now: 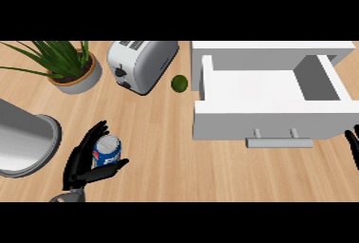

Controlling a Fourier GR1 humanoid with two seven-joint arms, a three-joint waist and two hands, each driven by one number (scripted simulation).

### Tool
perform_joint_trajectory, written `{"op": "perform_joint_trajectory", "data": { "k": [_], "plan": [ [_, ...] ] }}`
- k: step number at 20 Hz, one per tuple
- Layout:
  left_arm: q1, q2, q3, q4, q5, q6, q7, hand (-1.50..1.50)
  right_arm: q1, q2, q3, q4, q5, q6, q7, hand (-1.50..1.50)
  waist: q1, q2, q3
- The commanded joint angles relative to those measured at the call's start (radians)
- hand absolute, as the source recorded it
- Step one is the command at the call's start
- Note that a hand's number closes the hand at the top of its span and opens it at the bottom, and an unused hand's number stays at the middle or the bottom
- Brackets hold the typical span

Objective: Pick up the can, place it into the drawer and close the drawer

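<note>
At seven o'clock in the head view, the robot's left hand [82, 161] is matte black, with long, slim, tapering fingers and a shorter, thicker thumb. Its surfaces are plain, with no markings, cables or screws showing. Below it, at the lower edge, a short piece of grey forearm [67, 198] shows, smooth and rounded. At three o'clock, only thin black fingers of the right hand [353, 144] cross the edge.

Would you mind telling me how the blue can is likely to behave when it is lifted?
The can looks rigid, so it probably keeps its shape inside the left robot hand. Its smooth round wall may slip or roll if laid down.
</note>
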Motion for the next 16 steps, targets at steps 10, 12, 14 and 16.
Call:
{"op": "perform_joint_trajectory", "data": {
  "k": [10, 12, 14, 16],
  "plan": [
    [0.043, -0.016, -0.042, -0.115, 0.071, -0.073, 0.023, 1.5, 0.025, 0.012, -0.004, -0.041, -0.005, 0.024, 0.015, -1.5, 0.001, 0.0, 0.0],
    [-0.013, -0.028, -0.057, -0.163, 0.069, -0.052, 0.088, 1.5, 0.026, -0.016, -0.059, -0.084, -0.084, 0.024, 0.076, -1.5, 0.0, 0.0, 0.0],
    [-0.026, -0.06, -0.039, -0.101, 0.069, -0.001, 0.031, 1.5, 0.056, 0.016, 0.004, -0.094, -0.008, 0.005, 0.03, -1.5, -0.001, 0.0, 0.0],
    [-0.104, -0.001, 0.03, -0.096, 0.107, 0.005, 0.097, 1.5, 0.06, 0.017, 0.049, -0.136, -0.015, -0.039, 0.084, -1.5, -0.002, 0.0, 0.0]
  ]
}}
